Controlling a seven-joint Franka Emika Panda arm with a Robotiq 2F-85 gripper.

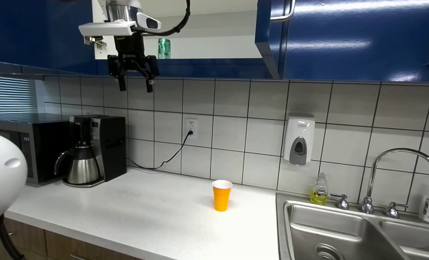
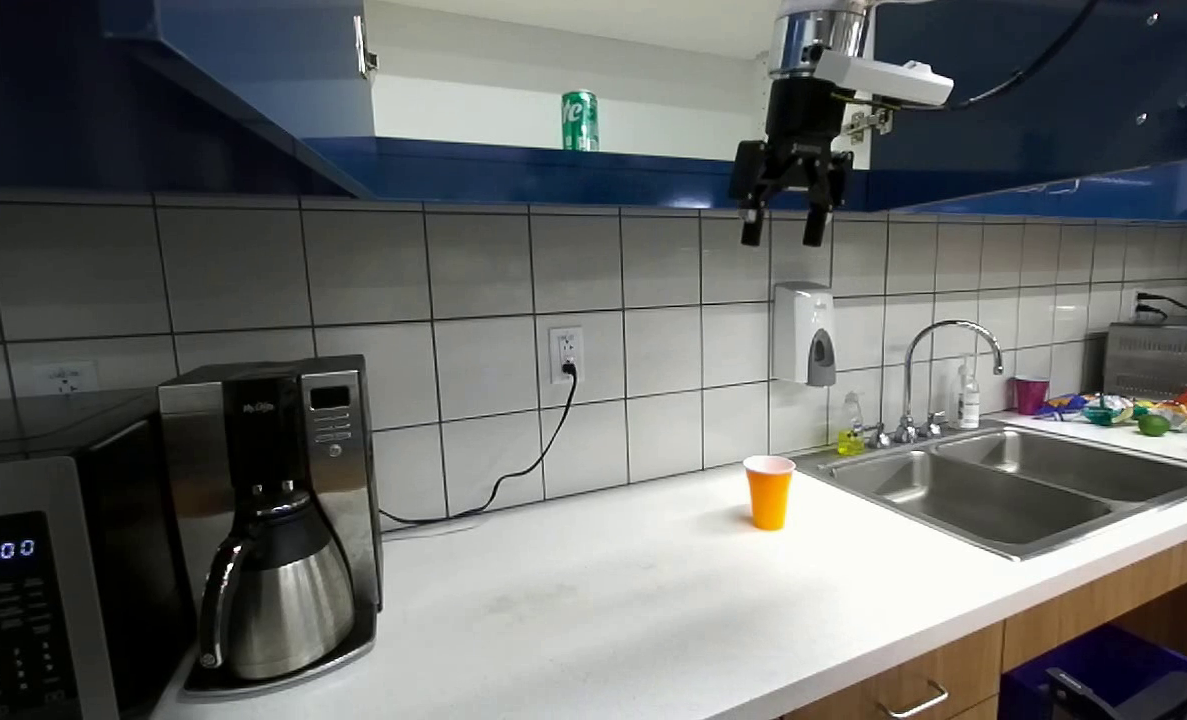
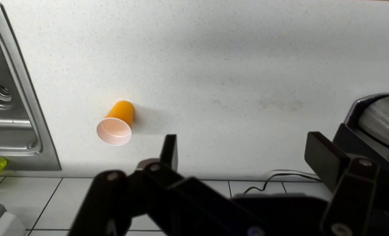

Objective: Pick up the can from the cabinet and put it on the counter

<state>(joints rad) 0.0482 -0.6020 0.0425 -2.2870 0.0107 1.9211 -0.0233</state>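
The green can (image 1: pixel 164 48) stands upright inside the open blue cabinet (image 1: pixel 200 68). The can (image 2: pixel 580 120) and the cabinet (image 2: pixel 513 172) show in both exterior views; the can is out of the wrist view. My gripper (image 1: pixel 136 86) points down, in front of the cabinet with its fingertips below the cabinet's lower edge. It is apart from the can and also shows in an exterior view (image 2: pixel 783 232). In the wrist view my gripper (image 3: pixel 243 150) is open with nothing between its fingers. The white counter (image 1: pixel 145 216) lies well below, also in the wrist view (image 3: pixel 230 75).
An orange cup (image 1: pixel 221 196) stands on the counter near the sink (image 1: pixel 281 224). A coffee maker (image 2: pixel 343 480) and a microwave (image 2: pixel 103 540) stand at one end. Open cabinet doors (image 2: pixel 243 80) flank the opening. A soap dispenser (image 1: pixel 299 139) hangs on the wall.
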